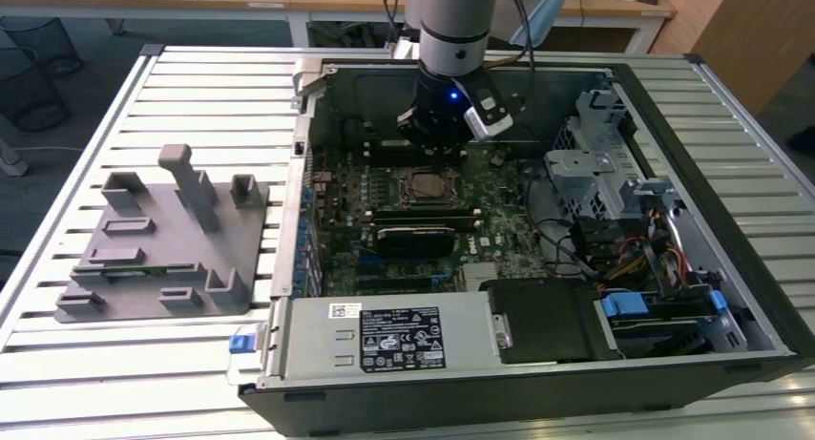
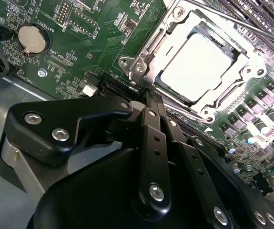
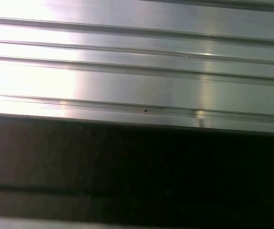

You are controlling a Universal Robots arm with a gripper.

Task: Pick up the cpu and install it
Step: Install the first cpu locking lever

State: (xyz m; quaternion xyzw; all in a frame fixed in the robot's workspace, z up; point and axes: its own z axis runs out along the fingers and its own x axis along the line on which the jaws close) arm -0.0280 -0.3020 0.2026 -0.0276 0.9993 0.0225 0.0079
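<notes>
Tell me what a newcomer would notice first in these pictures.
First, the open computer case on the slatted metal table, with the robot arm reaching down over its green motherboard. In the second wrist view the silvery-white cpu sits in the socket, beyond the black hand. A grey plastic holder tray lies toward the exterior view's left of the case.

My matte black gripper (image 2: 148, 95) against a green motherboard (image 2: 79, 43); silvery-white square cpu (image 2: 198, 67) with a dark rim, grey ribbed table (image 1: 191, 87).
</notes>
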